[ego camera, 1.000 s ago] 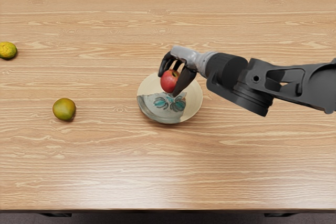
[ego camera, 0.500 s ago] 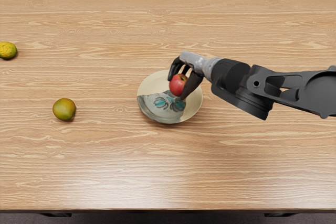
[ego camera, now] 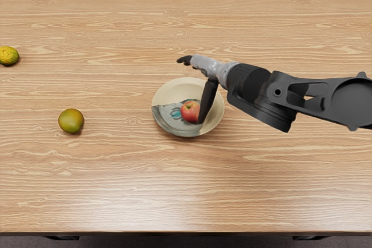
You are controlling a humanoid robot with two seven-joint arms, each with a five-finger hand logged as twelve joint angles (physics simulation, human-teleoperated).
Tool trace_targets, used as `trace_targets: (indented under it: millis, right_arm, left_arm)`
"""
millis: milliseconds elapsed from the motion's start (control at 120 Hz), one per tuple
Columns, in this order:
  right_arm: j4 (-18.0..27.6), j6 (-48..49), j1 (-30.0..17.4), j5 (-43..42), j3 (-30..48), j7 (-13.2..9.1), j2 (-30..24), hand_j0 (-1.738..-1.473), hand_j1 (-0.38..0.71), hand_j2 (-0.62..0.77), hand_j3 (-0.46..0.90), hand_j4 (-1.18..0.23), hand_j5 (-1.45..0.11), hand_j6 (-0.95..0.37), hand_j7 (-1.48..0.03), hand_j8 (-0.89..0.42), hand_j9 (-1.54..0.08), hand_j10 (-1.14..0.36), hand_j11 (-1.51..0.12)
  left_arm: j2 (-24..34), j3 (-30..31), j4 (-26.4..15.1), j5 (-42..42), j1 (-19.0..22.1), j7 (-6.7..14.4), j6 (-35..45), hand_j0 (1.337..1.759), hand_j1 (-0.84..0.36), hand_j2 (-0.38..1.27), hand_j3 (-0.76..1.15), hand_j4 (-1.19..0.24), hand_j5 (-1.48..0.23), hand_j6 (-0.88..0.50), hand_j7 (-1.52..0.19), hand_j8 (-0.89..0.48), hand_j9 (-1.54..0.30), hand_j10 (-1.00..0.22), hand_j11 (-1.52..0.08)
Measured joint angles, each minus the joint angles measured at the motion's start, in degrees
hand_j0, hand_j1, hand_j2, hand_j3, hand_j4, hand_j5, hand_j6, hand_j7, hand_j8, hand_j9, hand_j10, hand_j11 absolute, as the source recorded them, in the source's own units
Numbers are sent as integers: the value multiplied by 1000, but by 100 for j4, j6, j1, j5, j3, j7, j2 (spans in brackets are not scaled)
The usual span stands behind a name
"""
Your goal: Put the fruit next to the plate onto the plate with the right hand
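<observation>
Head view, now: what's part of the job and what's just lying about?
Job: red apple, on the cream patterned ceramic plate; open right hand above.
Lying about: orange-green round fruit, mid-left; yellow-green round fruit, left edge of the wooden table.

a light wooden tabletop (ego camera: 174, 190) with grain running left to right fills the view. a yellow-green fruit (ego camera: 8, 55) lies far out toward the tabletop's left edge, in its far half. an orange-green fruit (ego camera: 71, 121) lies further in from that edge and nearer the front, well apart from the first.
</observation>
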Motion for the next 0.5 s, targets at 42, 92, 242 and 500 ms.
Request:
trace_targets:
  millis: [42, 92, 242, 500]
  right_arm:
    - [19, 33, -24, 108, 116, 0, -48, -1658, -300, 18, 0, -60, -82, -35, -79, -35, -82, -52, -83]
    - [61, 122, -91, 260, 308, 0, -170, -1658, -311, 14, 0, -47, -64, -28, -62, -28, -64, -41, -65]
    - [186, 1062, -992, 670, 1592, 0, -534, -1658, -331, 7, 0, -23, -31, -14, -30, -14, -31, -20, -31]
    - [95, 3790, -2059, 2694, 3461, 0, -1446, -1658, -344, 2, 0, -7, -9, -5, -8, -4, -9, -6, -9]
  left_arm:
    - [0, 0, 0, 0, 1, 0, 0, 1658, 349, 0, 0, 0, 0, 0, 0, 0, 0, 0, 0]
    - [0, 0, 2, 0, 1, 0, 0, 1658, 349, 0, 0, 0, 0, 0, 0, 0, 0, 0, 0]
    - [0, 0, 4, 6, 1, 0, 0, 1658, 349, 0, 0, 0, 0, 0, 0, 0, 0, 0, 0]
    - [0, 0, 4, 8, 1, 0, 0, 1658, 349, 0, 0, 0, 0, 0, 0, 0, 0, 0, 0]
